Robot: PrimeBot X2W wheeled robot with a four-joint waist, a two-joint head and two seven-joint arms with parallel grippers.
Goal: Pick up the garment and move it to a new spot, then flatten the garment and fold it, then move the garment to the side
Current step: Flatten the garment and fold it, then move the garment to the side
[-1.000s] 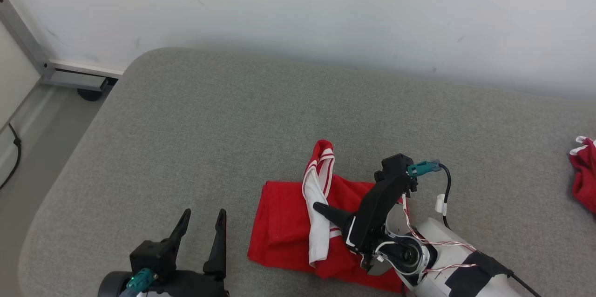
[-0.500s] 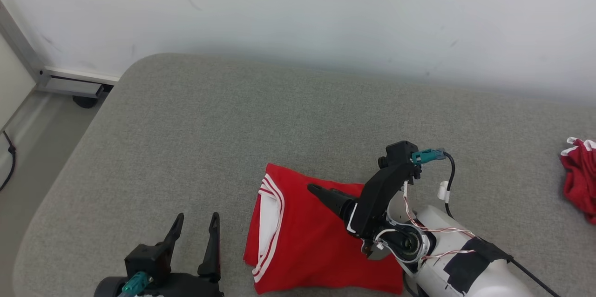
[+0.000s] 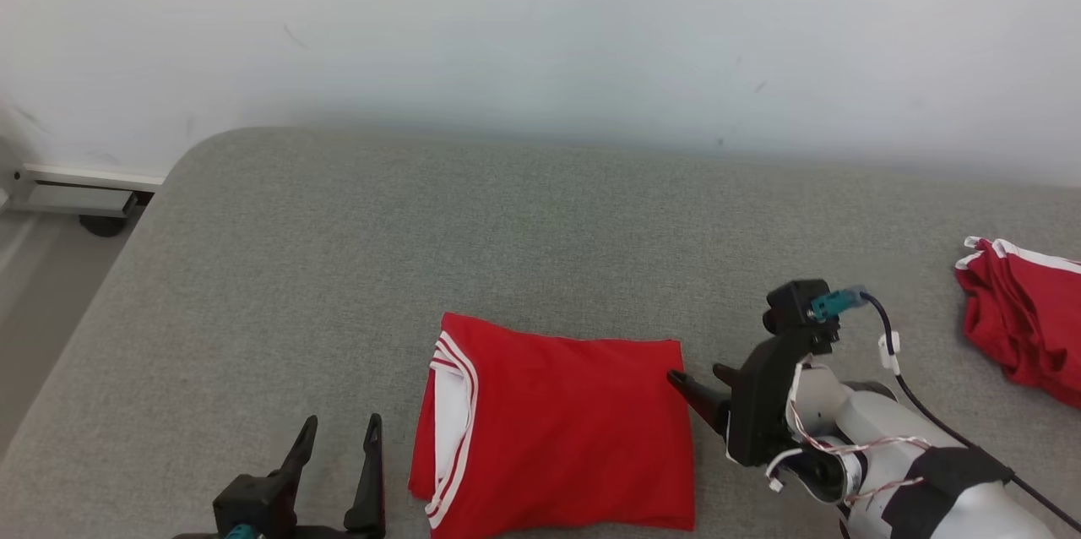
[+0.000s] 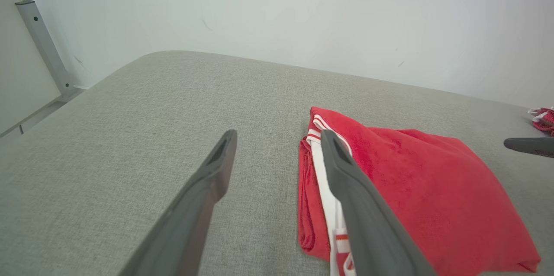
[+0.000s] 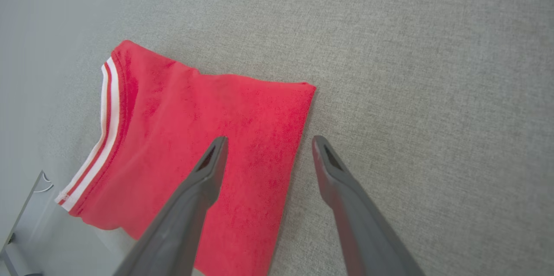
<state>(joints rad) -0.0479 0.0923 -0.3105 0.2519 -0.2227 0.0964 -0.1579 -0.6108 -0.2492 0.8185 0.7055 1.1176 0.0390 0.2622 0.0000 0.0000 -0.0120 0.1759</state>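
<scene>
The red garment (image 3: 557, 425) with white trim lies folded into a flat rectangle on the grey padded surface (image 3: 507, 235), near its front edge. It also shows in the left wrist view (image 4: 415, 189) and the right wrist view (image 5: 207, 137). My right gripper (image 3: 699, 378) hovers open at the fold's right edge, empty, its fingers (image 5: 207, 176) spread over that edge. Open and empty as well, my left gripper (image 3: 338, 454) rests just left of the garment's white-trimmed side, and its fingers (image 4: 346, 176) rise beside the cloth.
A second crumpled red garment (image 3: 1026, 315) lies at the far right of the surface. A white wall runs behind. The rounded left edge drops to a floor with a metal frame (image 3: 76, 197).
My right gripper has opened and let go of the trimmed flap, which now lies folded flat to the left. It has drawn back to the garment's right edge. The head camera has shifted.
</scene>
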